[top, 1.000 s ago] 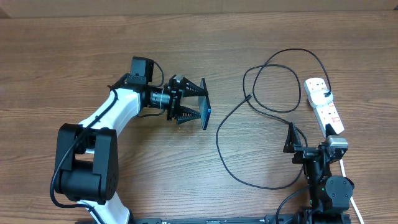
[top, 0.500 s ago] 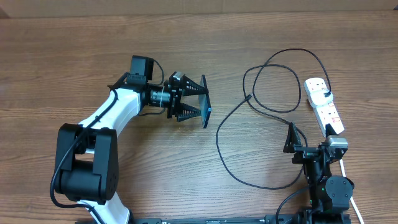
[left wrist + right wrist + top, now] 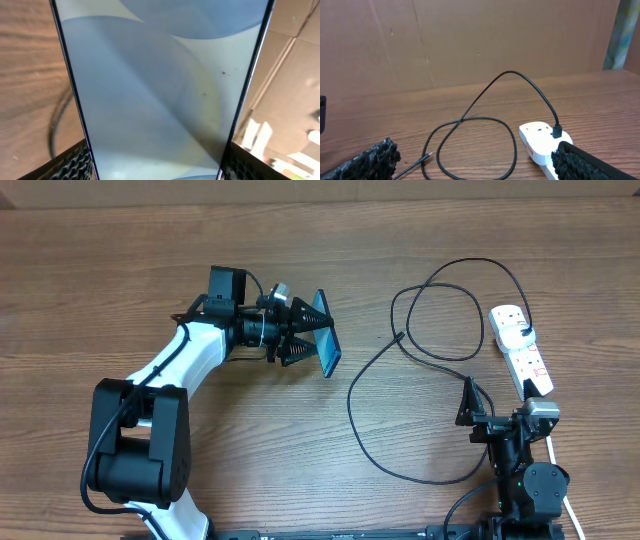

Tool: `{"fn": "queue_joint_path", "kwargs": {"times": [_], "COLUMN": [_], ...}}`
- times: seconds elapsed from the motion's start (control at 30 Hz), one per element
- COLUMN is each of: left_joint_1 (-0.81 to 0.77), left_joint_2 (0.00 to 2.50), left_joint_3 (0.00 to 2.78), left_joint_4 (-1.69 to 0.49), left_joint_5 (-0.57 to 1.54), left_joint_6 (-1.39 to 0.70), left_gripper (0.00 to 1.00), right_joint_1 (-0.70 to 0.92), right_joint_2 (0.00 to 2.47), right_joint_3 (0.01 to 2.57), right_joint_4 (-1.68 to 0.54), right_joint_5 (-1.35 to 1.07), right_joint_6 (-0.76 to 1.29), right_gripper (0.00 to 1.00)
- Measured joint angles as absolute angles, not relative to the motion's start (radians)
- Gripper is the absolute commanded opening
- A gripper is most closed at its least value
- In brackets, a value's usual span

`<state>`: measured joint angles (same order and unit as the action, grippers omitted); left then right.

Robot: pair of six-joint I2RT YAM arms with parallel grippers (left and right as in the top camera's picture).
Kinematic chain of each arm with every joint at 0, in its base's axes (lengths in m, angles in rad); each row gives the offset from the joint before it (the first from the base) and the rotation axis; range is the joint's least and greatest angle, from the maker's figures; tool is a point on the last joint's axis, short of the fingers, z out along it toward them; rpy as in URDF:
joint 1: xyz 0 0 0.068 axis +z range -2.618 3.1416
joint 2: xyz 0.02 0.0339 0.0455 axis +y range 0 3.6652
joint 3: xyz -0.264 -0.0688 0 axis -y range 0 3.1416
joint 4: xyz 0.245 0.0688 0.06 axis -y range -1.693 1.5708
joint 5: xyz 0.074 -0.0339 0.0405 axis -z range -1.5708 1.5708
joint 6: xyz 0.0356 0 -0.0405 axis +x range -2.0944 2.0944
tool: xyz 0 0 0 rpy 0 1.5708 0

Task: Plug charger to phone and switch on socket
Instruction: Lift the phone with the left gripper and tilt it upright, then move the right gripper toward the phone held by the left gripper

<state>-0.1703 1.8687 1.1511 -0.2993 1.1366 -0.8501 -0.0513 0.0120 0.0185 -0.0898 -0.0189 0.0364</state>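
1. Your left gripper [image 3: 305, 336] was clenched on the phone [image 3: 326, 335], gripping its long edges. The phone was tilted with its screen lit blue.
2. Your right gripper [image 3: 475, 149] was released with the jaws wide and nothing in them, sitting just beside the power strip [image 3: 532, 368].
3. The charger cable [image 3: 400, 337] lay looped on the table [image 3: 120, 260] between your arms. Its adapter [image 3: 517, 334] sat on the strip, well apart from the phone.

A white-and-black robot arm [image 3: 180, 360] and a black robot arm [image 3: 525, 470] are standing at the near edge of a wood-grain surface [image 3: 120, 270] in what is looking like a robotics lab's test station. Plain brown cardboard sheeting [image 3: 470, 40] is walling off the far side of the surface, while more cardboard panels [image 3: 295, 75] are showing, blurred, in the left wrist view.
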Motion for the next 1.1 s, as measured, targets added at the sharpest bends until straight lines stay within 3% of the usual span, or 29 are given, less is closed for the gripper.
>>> {"fn": "queue_joint_path", "kwargs": {"times": [0.6,1.1], "left_joint_1": [-0.170,-0.170], "left_joint_2": [1.864,1.543], "left_joint_3": [1.151,1.153], "left_joint_4": [-0.312,-0.693], "left_joint_5": [1.000,0.688], "left_joint_6": [-0.654,-0.547], "left_gripper": [0.45,0.45], "right_joint_1": [-0.051,-0.051], "right_joint_2": [0.012,0.012], "right_joint_3": [0.019,0.019], "right_joint_4": [-0.090,-0.089], "right_joint_5": [-0.019,-0.023], "right_joint_6": [0.036,0.047], "right_gripper": [1.00,1.00]}}
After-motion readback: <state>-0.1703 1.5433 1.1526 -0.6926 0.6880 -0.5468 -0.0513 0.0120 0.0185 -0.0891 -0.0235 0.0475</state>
